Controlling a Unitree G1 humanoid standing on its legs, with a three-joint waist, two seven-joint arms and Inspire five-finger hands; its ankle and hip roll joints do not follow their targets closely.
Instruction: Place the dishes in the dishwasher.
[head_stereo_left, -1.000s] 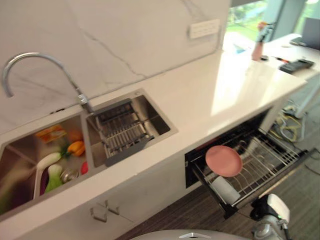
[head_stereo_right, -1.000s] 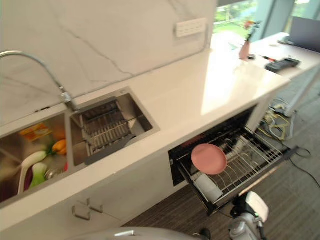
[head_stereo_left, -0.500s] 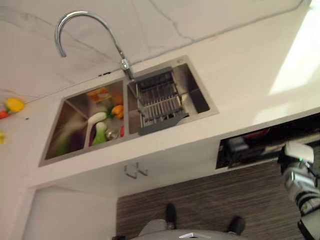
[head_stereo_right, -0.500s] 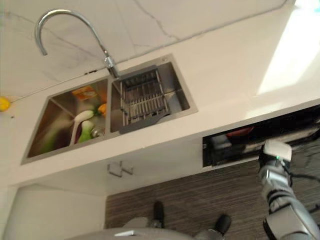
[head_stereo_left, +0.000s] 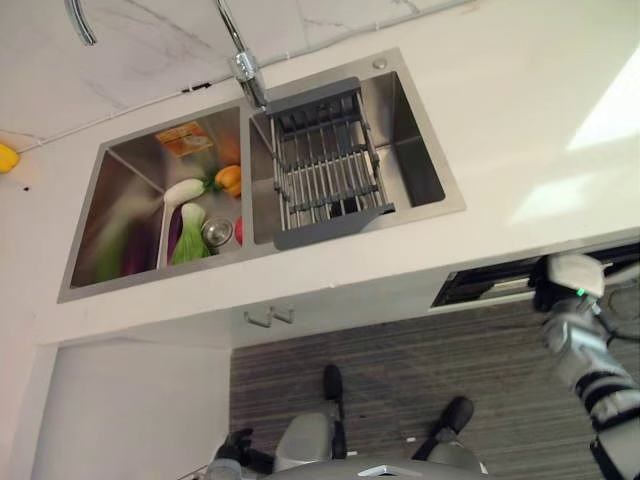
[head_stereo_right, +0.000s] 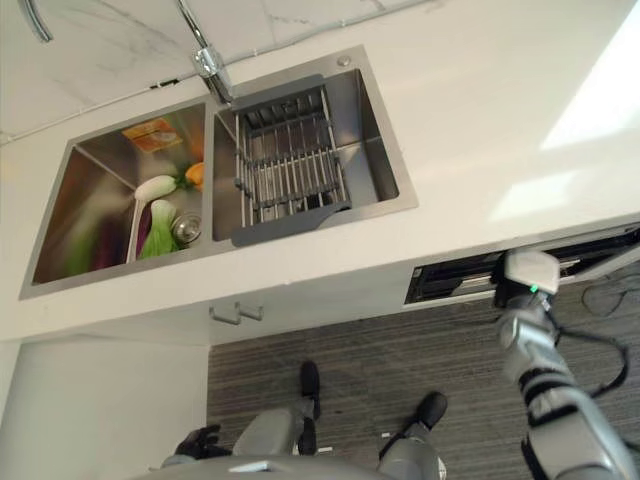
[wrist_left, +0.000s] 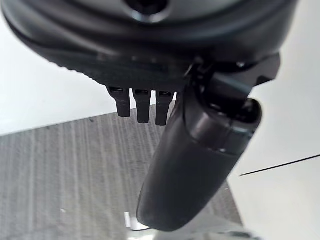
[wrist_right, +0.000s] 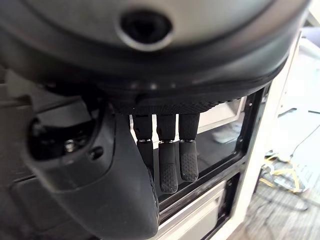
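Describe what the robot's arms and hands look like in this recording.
The right arm is silver-grey and ribbed in segments, with dark bands and a white block at the wrist carrying a small green light. The right hand is dark, its fingers tipped with textured black pads. The left hand is equally dark, with a smooth, rounded black thumb.

Two sink basins, one drying rack

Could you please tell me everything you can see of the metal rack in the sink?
The drying rack is a rectangular basket of thin silvery wire bars with dark grey end pieces. It sits across the right basin of the steel sink, its ends resting near the basin's far and near rims, just below the faucet. It looks empty; neither hand touches it.
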